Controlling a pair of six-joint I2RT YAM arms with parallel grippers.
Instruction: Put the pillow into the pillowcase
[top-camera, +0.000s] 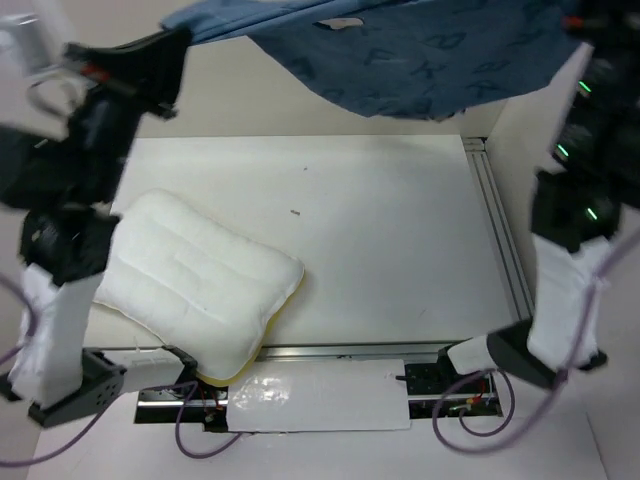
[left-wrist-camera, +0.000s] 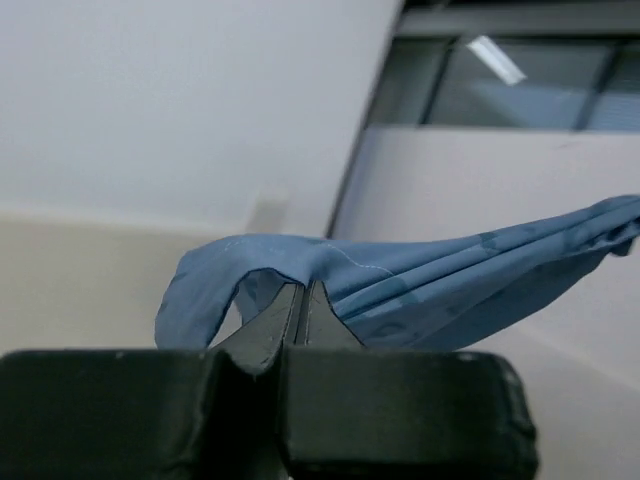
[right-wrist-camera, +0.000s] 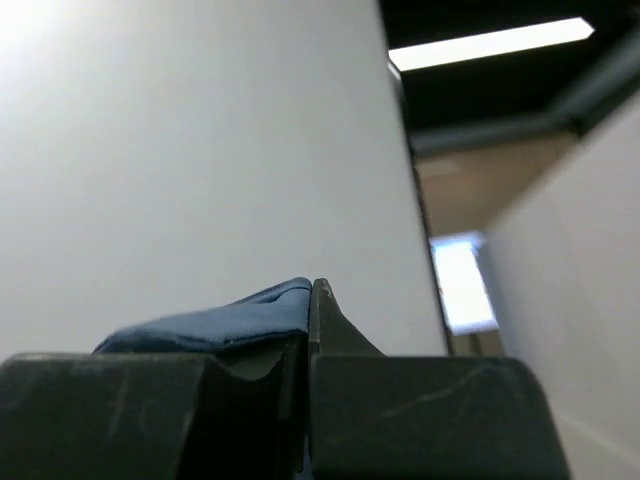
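Observation:
The dark blue pillowcase (top-camera: 400, 55) hangs stretched high above the table's far side, held at both ends. My left gripper (left-wrist-camera: 303, 290) is shut on one corner of the pillowcase (left-wrist-camera: 420, 280), the cloth draping over its fingertips. My right gripper (right-wrist-camera: 310, 290) is shut on the other end of the pillowcase (right-wrist-camera: 220, 320), a fold bunched over its left finger. The white pillow (top-camera: 195, 280), with pale yellow trim along its near right edge, lies flat on the table at the near left, below the left arm. In the top view the left gripper's tips are blurred against the cloth and the right gripper's are out of frame.
The white table surface (top-camera: 400, 240) has a metal rail (top-camera: 500, 230) along its right side and another along the near edge. A white sheet (top-camera: 320, 395) lies between the arm bases. Both wrist views look up at walls and ceiling lights.

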